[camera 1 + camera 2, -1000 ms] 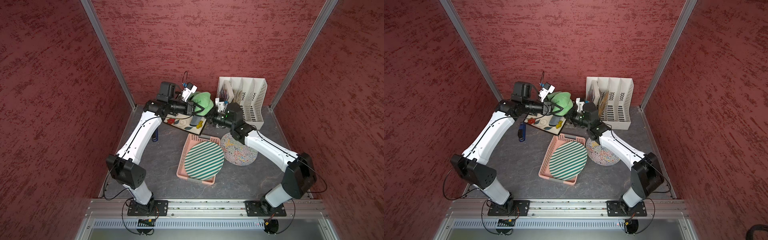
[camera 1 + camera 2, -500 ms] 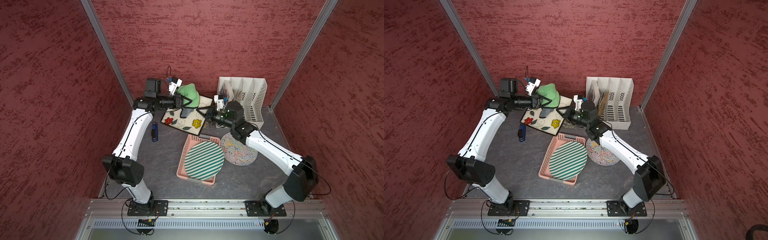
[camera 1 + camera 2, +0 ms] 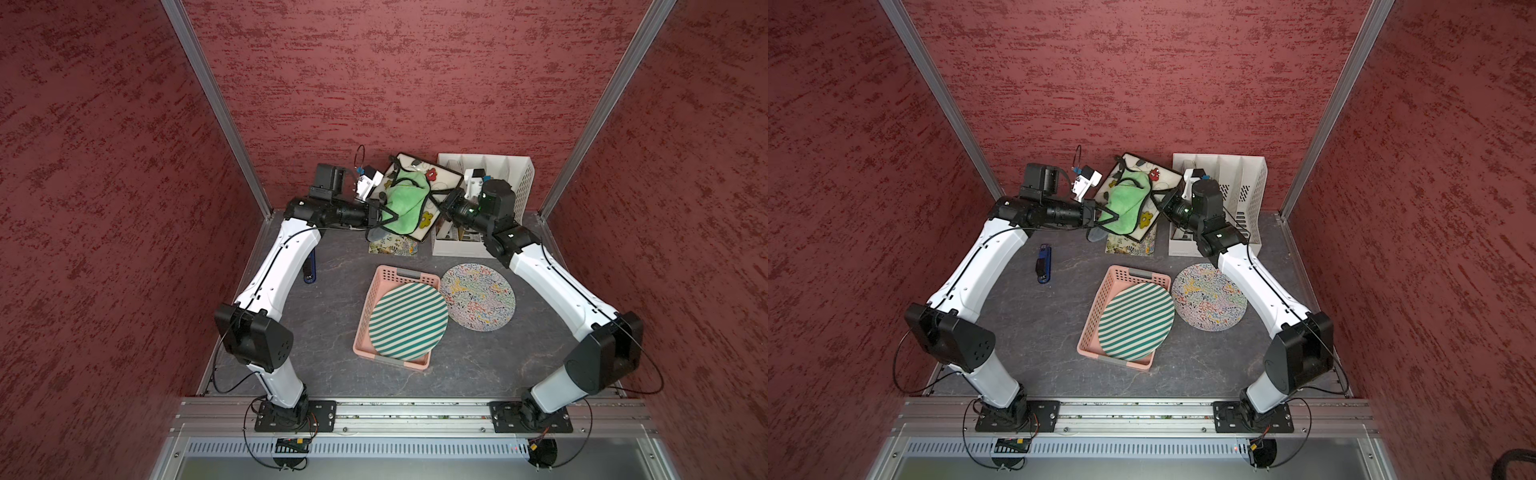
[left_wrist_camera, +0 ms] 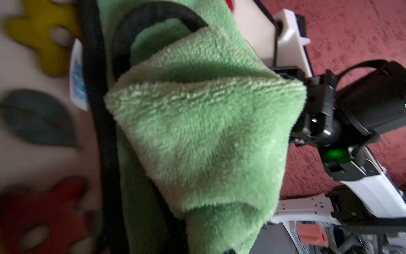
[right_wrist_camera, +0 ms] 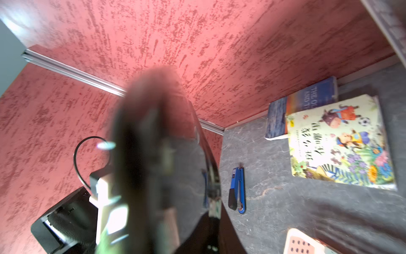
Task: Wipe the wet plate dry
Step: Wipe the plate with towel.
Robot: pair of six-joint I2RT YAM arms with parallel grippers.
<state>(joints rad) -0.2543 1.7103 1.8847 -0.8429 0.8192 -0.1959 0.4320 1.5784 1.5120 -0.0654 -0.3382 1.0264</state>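
- Square cream plate with black rim and flower pattern (image 3: 445,181): tilted, upper centre in both top views.
- Right gripper (image 3: 441,202): fingers clamped on the plate's right edge.
- Left gripper (image 3: 384,209): fingers closed on fluffy green cloth (image 3: 405,203), which lies against the plate face.
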